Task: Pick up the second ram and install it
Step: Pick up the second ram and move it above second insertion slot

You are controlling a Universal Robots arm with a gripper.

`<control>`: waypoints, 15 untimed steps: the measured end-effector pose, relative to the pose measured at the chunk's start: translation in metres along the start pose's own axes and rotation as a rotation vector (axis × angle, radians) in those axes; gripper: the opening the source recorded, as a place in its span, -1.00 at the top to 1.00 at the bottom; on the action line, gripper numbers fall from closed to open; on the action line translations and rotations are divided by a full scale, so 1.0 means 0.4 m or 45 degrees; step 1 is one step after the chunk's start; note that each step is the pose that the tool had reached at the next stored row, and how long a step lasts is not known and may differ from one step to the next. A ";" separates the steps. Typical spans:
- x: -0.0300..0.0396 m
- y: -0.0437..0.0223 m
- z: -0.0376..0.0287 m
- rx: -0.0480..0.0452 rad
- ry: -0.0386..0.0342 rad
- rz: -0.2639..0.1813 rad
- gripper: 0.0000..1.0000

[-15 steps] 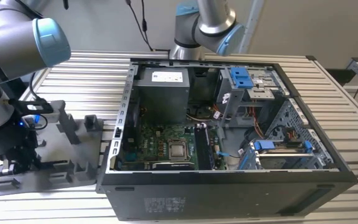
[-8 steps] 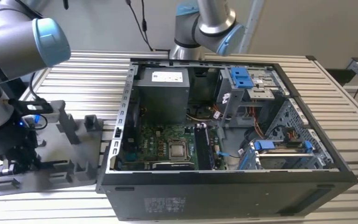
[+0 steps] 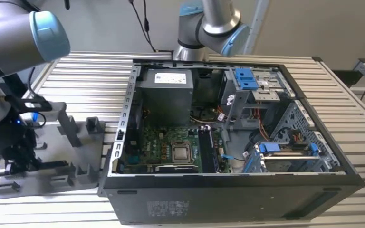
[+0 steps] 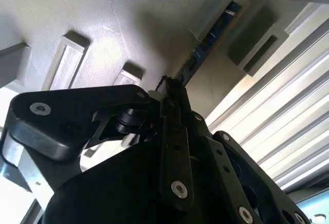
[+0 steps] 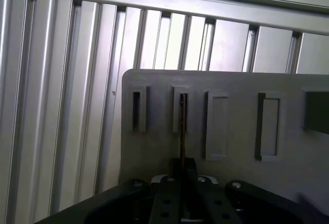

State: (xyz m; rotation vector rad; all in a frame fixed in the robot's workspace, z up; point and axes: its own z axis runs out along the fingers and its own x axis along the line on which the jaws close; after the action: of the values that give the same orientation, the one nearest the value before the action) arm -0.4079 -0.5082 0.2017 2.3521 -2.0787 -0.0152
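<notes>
Hand: the black linkage hand (image 5: 182, 163) is low over the gray plastic tray with upright posts (image 5: 241, 131) at the exterior view's left, and its fingers look closed on the stick.
Second ram: the long, narrow dark circuit-board stick, the second ram (image 5: 182, 126), stands on edge. Its middle is between the fingers and its ends lie in tray slots.
Surroundings: the tray rests on the ribbed aluminium counter (image 3: 87, 71), just beside the open black computer case (image 3: 233, 183).
Grip risk: the hold looks to be near the middle, but the free ends could droop or twist.
Slot risk: a slanted pull could wedge the board against the slot walls and drag the tray.
Slip risk: the edges are thin and the board could slide between the pads.
Case risk: the case rim stands near the tray and a low carry could clip it.
</notes>
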 end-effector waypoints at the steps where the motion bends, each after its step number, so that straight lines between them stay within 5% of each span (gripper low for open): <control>1: -0.001 0.000 -0.002 0.000 0.0001 0.000 0.71; 15: -0.003 0.000 -0.055 0.000 0.0002 0.000 0.71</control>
State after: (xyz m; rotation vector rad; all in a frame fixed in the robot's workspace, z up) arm -0.4080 -0.5073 0.2239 2.3519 -2.0788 -0.0151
